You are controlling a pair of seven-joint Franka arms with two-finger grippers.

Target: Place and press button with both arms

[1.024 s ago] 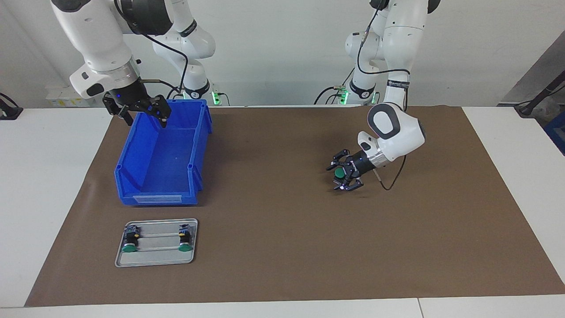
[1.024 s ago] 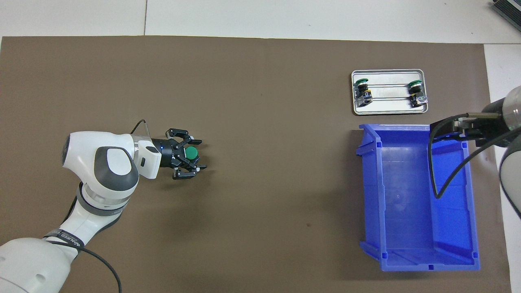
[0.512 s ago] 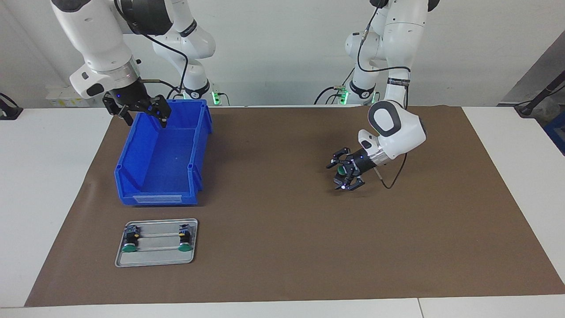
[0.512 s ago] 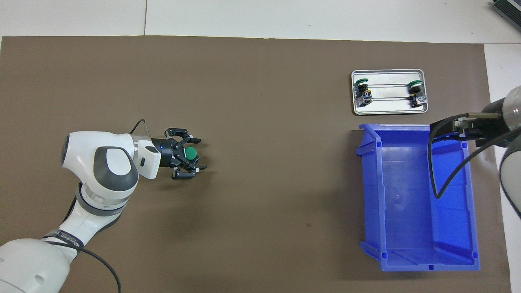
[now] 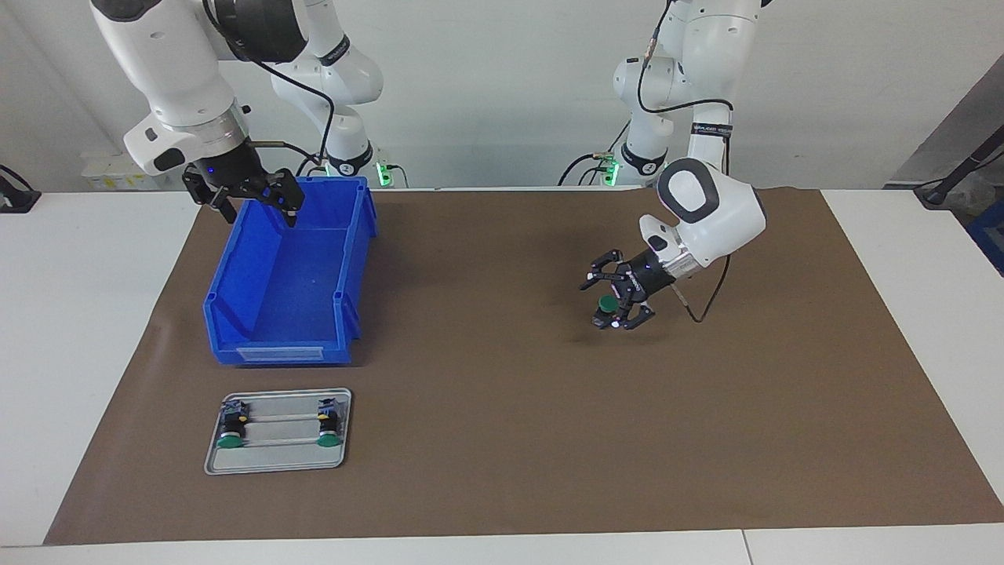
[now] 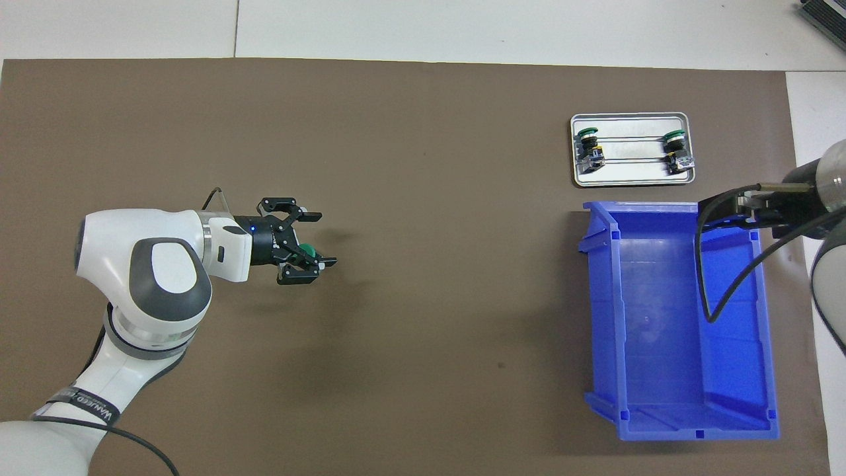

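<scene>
A button (image 5: 606, 303) with a green cap (image 6: 305, 250) sits on the brown mat toward the left arm's end of the table. My left gripper (image 5: 617, 297) is around it, tilted low over the mat and open. Its fingers are spread much wider than the cap (image 6: 301, 246). The cap lies close to one finger, and I cannot tell whether they touch. My right gripper (image 5: 252, 205) waits open over the tray-side end of the blue bin (image 5: 278, 345), holding nothing.
The blue bin (image 6: 674, 344) is empty and stands toward the right arm's end. Beside it, farther from the robots, a metal tray (image 5: 278, 457) carries two more green-capped buttons (image 5: 229, 431) (image 5: 329, 429) lying on rails. A brown mat (image 5: 502, 455) covers the table.
My left gripper has opened wider and risen a little. The green button has stayed about where it was. The right arm has not moved.
</scene>
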